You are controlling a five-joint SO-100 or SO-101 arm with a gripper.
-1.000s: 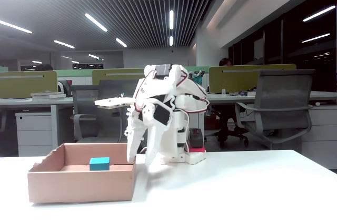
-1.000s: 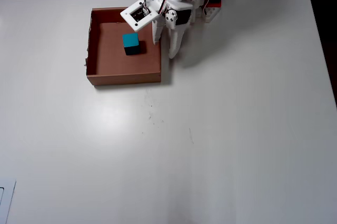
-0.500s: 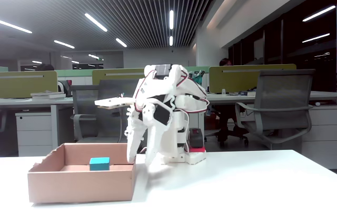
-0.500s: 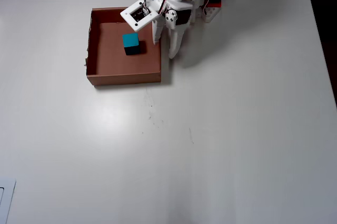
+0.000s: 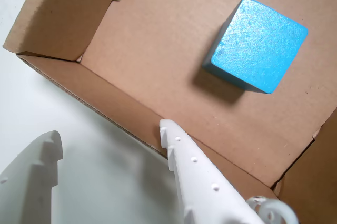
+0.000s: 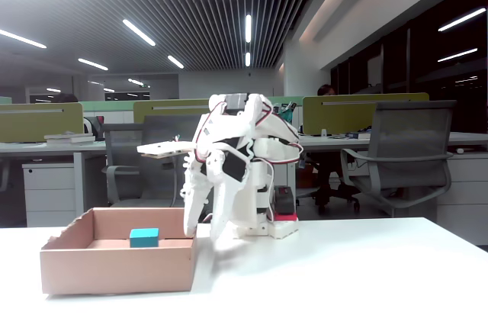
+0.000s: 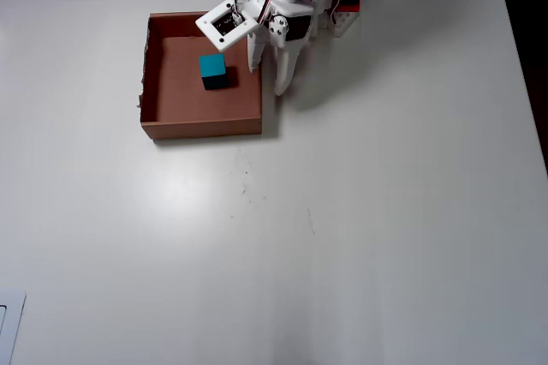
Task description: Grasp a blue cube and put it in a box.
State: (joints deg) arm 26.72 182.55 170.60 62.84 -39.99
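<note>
Open and empty, the gripper (image 5: 110, 137) hangs with its two white fingers spread apart, holding nothing. In the wrist view one finger (image 5: 197, 174) reaches over the near wall of the box (image 5: 113, 105), while the other (image 5: 34, 169) sits over the white table outside it.

On the box floor lies the blue cube (image 5: 256, 45), resting flat with a soft shadow at its lower left edge and well apart from both fingertips. From overhead, the blue cube (image 7: 212, 70) sits near the middle of the box (image 7: 201, 127), clear of both side walls. In the fixed view the blue cube (image 6: 144, 237) shows just above the front wall of the box (image 6: 114, 268).

From overhead, the gripper (image 7: 268, 82) points down beside the box's right wall, with one finger just over the wall and the other outside. The box stands near the top edge of the white table (image 7: 360, 211), just left of the arm's base (image 7: 341, 14). Its left wall has a ragged edge. In the fixed view the arm (image 6: 236, 165) bends over the box's right end, and office desks and chairs fill the background.
</note>
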